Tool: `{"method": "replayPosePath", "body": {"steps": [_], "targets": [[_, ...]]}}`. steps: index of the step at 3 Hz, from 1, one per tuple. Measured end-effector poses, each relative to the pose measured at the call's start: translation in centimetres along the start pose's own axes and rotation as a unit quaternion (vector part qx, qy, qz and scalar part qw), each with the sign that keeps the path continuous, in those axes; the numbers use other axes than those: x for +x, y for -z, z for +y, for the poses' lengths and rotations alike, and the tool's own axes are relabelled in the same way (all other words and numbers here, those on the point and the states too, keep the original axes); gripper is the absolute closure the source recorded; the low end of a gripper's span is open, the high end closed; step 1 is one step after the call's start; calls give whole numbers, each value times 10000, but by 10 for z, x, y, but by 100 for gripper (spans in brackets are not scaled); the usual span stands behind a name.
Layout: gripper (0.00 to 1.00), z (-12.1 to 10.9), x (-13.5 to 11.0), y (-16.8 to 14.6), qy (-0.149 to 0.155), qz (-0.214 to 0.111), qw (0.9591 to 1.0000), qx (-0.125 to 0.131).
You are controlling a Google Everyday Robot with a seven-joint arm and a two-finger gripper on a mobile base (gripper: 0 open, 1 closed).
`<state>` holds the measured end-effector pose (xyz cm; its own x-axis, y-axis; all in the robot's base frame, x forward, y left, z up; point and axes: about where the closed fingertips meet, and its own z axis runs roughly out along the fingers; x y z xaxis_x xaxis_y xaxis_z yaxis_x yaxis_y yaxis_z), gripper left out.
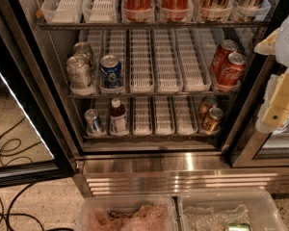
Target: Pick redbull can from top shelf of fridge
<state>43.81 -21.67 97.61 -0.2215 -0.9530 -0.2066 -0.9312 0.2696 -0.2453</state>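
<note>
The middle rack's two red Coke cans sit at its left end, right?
No: the camera view shows the two red Coke cans at the middle rack's right end, not the left. The gripper is near the picture's right edge, in front of the fridge's right side.

The floor (33, 203) is a speckled beige surface, showing mostly around 7 to 8 o'clock, with black cables (5, 211) looping across it there. Down at 6 o'clock two clear plastic bins (125, 198) sit side by side, just in front of the fridge (183, 174) and its ribbed steel base. The gripper (279, 112) hangs over at 3 o'clock, well above the floor.
</note>
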Motion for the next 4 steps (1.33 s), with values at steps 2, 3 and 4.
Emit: {"method": "replayPosePath", "body": {"steps": [2,3,4], "targets": [[0,0,-1,2,-164,-157,9995,199],[0,17,9,5,-775,-617,9936,545],[0,12,8,6,-1015,-1232,9827,934]]}}
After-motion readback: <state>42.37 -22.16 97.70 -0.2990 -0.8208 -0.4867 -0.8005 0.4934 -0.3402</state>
